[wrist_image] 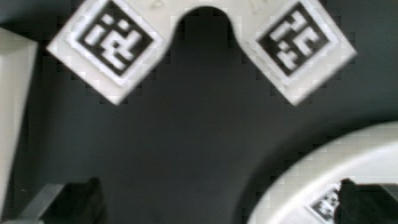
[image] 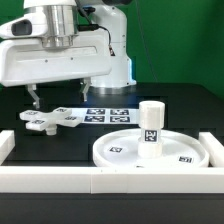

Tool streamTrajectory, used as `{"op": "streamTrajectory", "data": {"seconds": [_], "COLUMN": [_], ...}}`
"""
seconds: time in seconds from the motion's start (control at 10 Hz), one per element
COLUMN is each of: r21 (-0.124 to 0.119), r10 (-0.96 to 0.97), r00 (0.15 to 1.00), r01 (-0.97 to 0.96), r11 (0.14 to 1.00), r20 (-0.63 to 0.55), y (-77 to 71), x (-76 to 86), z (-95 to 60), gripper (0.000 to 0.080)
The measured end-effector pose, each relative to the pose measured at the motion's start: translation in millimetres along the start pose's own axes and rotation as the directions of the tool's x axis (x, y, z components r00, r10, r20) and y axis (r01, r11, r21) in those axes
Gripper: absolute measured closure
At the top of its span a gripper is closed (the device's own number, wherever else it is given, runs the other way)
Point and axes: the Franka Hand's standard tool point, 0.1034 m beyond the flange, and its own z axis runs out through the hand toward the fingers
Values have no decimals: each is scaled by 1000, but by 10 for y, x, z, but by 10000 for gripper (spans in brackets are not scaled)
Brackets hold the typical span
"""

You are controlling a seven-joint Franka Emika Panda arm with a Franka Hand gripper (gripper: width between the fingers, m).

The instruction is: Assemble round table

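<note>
Base pickup seems in hand: our jaws hang apart short of the base on the counter, while the leg stands on the disc (joint unclear). Next we should descend and grip it.

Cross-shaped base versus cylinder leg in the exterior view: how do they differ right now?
The cross-shaped base lies flat; the cylinder leg stands upright. The base rests on the black table at the exterior view's left; the leg stands on the round disc, further right. The base is broad and low, the leg narrow and taller. Both are white with black-and-white tags.
</note>
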Motion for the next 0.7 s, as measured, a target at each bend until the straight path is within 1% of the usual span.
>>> {"op": "streamTrajectory", "data": {"seconds": [0.1, 0.2, 0.3, 0.4, 0.7], "r21": [-2, -2, -8, -4, -5], "r10": [17, 23, 32, 41, 40], "r00": [1000, 1000, 999, 999, 999], "r01": [-17, -23, -32, -41, -40], "r11": [1000, 1000, 999, 999, 999], "r20": [12, 22, 25, 33, 31], "y": [45, 57, 64, 65, 65], "x": [-167, -299, -398, -453, -441], "z": [34, 71, 101, 127, 125], "gripper": [151, 151, 151, 151, 151]}}
